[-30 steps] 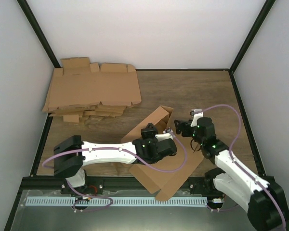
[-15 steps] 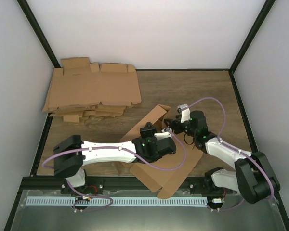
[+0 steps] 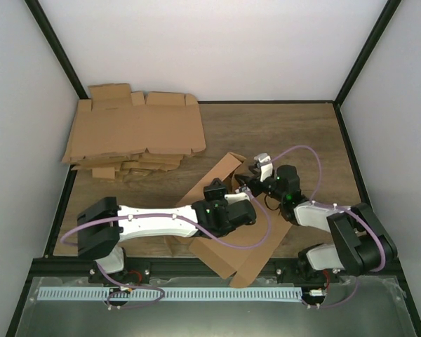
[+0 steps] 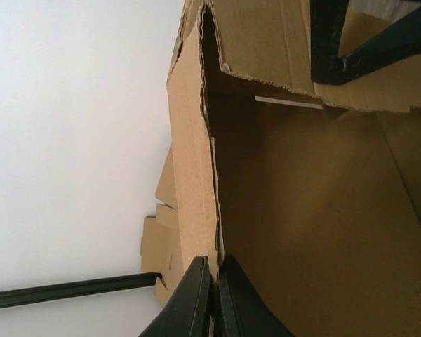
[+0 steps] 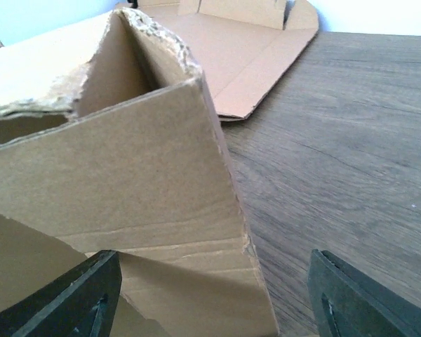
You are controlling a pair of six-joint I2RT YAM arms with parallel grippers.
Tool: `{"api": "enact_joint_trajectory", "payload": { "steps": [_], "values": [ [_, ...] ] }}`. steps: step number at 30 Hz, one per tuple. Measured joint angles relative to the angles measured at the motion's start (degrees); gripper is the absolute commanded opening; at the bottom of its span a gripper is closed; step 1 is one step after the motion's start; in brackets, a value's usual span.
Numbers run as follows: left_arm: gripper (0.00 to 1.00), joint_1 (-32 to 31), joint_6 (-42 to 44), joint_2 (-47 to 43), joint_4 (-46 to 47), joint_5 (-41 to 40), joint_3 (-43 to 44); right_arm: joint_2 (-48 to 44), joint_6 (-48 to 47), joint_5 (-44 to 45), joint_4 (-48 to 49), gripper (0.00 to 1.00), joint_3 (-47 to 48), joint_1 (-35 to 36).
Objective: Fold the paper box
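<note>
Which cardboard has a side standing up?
The box between the arms, pinched by the left claw. The pile in the far corner lies flat.

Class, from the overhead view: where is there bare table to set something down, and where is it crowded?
Bare wood: the far right, between the pile of blanks and the right wall. Crowded: near centre, where the paper box, left arm and right arm meet.
</note>
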Motion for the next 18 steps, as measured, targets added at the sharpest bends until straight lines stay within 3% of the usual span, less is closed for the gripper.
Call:
{"api": "enact_joint_trajectory", "payload": {
  "steps": [10,18],
  "values": [
    [0.04,0.7,0.5,-1.9,0.1,3.4,0.0,3.5,-1.2,-6.1,5.9,0.74,0.0,0.0],
    [0.04,2.1,1.1,-2.6,1.4,5.0,-0.2,2.8,-2.9,-6.1,5.8,0.61,0.3,0.1]
  ]
}}
